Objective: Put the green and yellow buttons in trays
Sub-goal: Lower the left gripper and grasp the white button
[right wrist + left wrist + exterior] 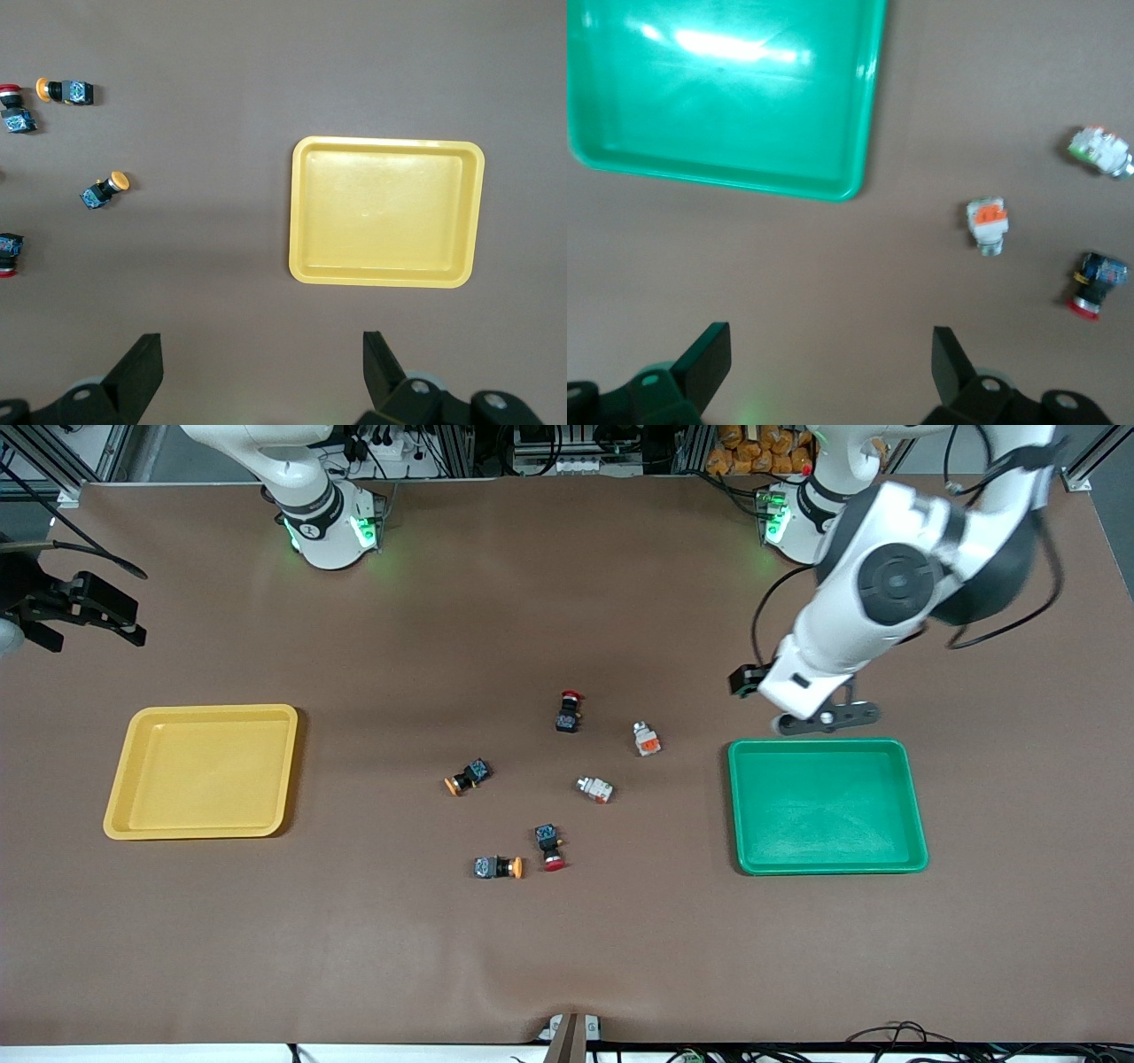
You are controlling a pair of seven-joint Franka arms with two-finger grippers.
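1. Front view – the only one that takes in the whole bench: six buttons lie loose in its middle, between the yellow tray at the right arm's end and the green tray at the left arm's end. Two have orange caps, two are whitish-grey, two have red caps. The left claw hangs high over the bench, beyond the green tray's edge that lies farther from the camera; the right claw waits at the view's edge, farther from the camera than the yellow tray.
2. Left wrist view – shows what the front view hides: the left claw's fingers spread wide, holding nothing, over bare bench. The green tray holds nothing; both whitish-grey buttons and one red-capped button lie outside it.
3. Right wrist view – the right claw is likewise spread and holds nothing. The yellow tray holds nothing; both orange-capped buttons lie well apart from it, with the red-capped ones at the picture's edge.
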